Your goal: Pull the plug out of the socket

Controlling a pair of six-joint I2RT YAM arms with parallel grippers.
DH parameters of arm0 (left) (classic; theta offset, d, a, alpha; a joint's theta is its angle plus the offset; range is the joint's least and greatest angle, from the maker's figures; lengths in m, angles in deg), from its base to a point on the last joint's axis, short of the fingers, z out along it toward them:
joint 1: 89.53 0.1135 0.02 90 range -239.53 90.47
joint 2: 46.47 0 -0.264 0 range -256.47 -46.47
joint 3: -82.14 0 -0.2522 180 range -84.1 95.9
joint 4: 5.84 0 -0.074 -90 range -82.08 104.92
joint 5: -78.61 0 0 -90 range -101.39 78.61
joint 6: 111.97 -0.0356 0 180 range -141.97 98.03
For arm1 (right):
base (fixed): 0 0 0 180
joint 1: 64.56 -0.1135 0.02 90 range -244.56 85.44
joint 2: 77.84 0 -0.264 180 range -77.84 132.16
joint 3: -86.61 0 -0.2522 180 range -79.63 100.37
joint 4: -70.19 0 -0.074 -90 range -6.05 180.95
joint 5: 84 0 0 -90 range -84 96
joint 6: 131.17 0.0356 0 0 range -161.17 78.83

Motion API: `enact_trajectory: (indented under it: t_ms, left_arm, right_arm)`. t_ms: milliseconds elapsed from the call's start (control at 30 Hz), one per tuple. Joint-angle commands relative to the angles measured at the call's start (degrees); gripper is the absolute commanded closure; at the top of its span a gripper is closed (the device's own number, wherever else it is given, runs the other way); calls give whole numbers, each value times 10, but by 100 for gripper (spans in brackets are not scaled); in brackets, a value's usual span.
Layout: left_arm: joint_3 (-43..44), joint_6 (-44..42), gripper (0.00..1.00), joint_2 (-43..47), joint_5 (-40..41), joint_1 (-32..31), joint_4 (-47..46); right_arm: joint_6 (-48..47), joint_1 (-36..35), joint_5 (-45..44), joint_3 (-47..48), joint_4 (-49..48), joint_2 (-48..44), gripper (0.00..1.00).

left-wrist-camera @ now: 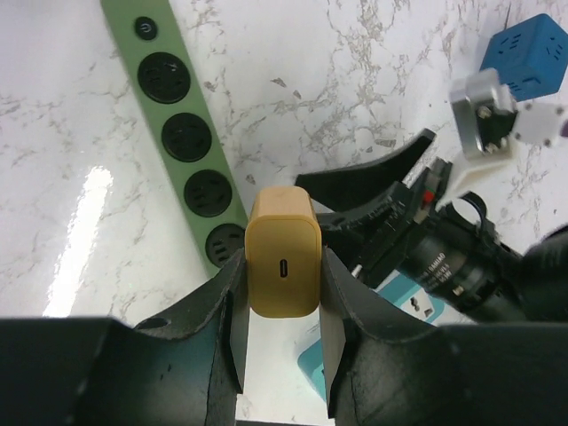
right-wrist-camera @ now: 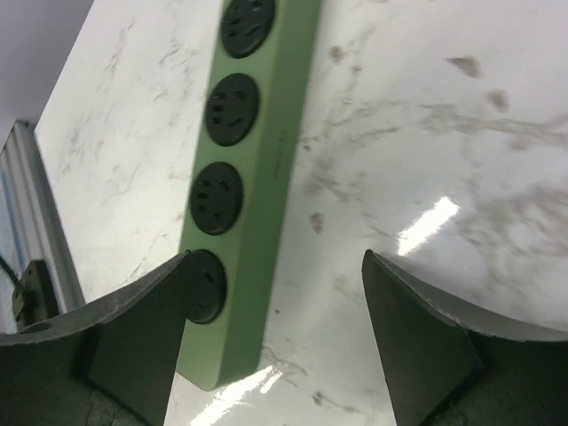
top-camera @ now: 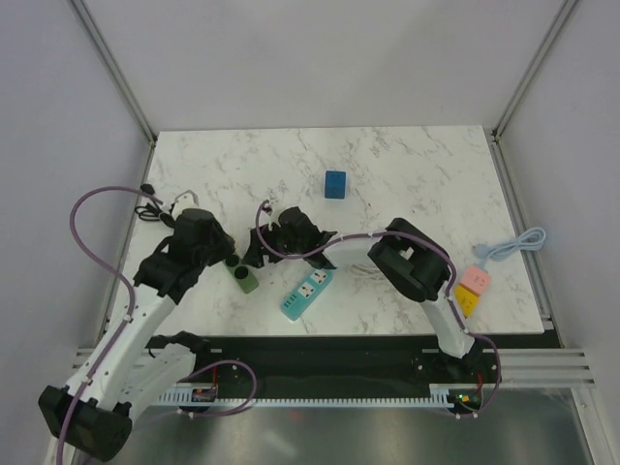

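A yellow plug (left-wrist-camera: 280, 238) with a small slot on its face is pinched between the fingers of my left gripper (left-wrist-camera: 282, 275). It is held just off the near end of the green power strip (left-wrist-camera: 177, 133). All the strip's black sockets that show are empty. In the top view the left gripper (top-camera: 230, 258) hovers over the strip's end (top-camera: 248, 282), and the plug is hidden there. My right gripper (right-wrist-camera: 276, 266) is open and empty, its jaws wide apart over the same end of the strip (right-wrist-camera: 257, 160). It also shows in the top view (top-camera: 263, 242).
A teal power strip (top-camera: 307, 294) lies right of the green one, close under both grippers. A blue cube socket (top-camera: 335, 184) stands further back. Pink and yellow cube sockets (top-camera: 473, 288) with a pale blue cable sit at the right edge. Loose cables lie at the left edge (top-camera: 155, 205).
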Motion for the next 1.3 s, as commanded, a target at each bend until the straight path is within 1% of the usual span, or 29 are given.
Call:
enact_trajectory:
  t_ms: [0,100,133,167,200,233,267,300,333,367,400,433,467,500,533,600,633,700,733,767,900,967,1033,1067,1100,1267]
  left_arm:
    - [-1,-22,98,-35,-21,-1,-92]
    - [-3,-11,98,-86,-35,-1,-159]
    - [-3,-13,98,-104,-43,-1,-181]
    - [-3,-13,98,-133,-63,-1,-229]
    - [0,-16,98,-152,-71,-2,-249]
    - [2,-18,98,-170,-76,-2,-269]
    - [7,-20,98,-186,-67,-3,-289]
    - [14,-16,98,-227,-52,-8,-304]
    - [28,-13,98,-246,-35,-12,-316]
    - [33,-21,98,-267,-13,-16,-334]
    - [36,-29,98,-301,-7,-24,-389]
    - [37,-36,98,-322,-9,-28,-426]
    - [38,-57,98,-337,-18,-33,-457]
    - [38,-71,98,-352,-23,-43,-535]
    - [35,-93,98,-383,-23,-48,-571]
    - [36,-106,98,-417,-35,-56,-640]
    - [42,-109,98,-447,-41,-56,-694]
    - [53,-114,98,-483,-50,-59,-733]
    - [76,-113,98,-500,-50,-61,-747]
    - [91,-114,98,-536,-46,-63,-748]
    - [153,-110,98,-601,-28,-73,-756]
    - [165,-98,97,-623,-28,-74,-759]
    - [175,-86,92,-634,-28,-77,-761]
    - [178,-81,88,-645,-32,-78,-761]
    - [183,-71,87,-651,-38,-78,-761]
    - [194,-41,85,-682,-50,-79,-761]
  right_arm:
    - [2,22,-121,-63,-6,-58,15]
    - [27,50,-171,-135,-41,-120,15]
    - [31,58,-202,-154,-50,-156,15]
    - [31,66,-218,-191,-64,-174,15]
    - [29,79,-253,-209,-69,-209,16]
    - [22,86,-270,-228,-74,-226,16]
    - [18,93,-290,-260,-80,-242,16]
    - [16,104,-323,-274,-80,-273,16]
    - [7,111,-354,-289,-77,-289,16]
    - [-1,118,-410,-315,-75,-302,15]
    - [-5,130,-434,-326,-73,-329,15]
    - [-7,137,-452,-337,-72,-340,12]
    - [-7,146,-465,-360,-83,-351,12]
    - [-7,162,-464,-372,-93,-368,12]
    - [-6,169,-462,-383,-105,-376,12]
    - [-6,182,-451,-401,-129,-380,12]
    - [-6,184,-449,-399,-129,-378,12]
    - [-9,186,-447,-392,-123,-370,11]
    - [-10,188,-448,-390,-121,-369,11]
    - [-9,190,-449,-389,-118,-367,11]
    - [4,205,-435,-398,-130,-370,11]
    - [6,210,-427,-402,-139,-368,11]
    - [11,215,-417,-399,-138,-363,11]
    - [12,217,-414,-398,-139,-361,11]
    - [16,218,-408,-396,-138,-359,11]
    - [20,222,-401,-396,-140,-354,11]
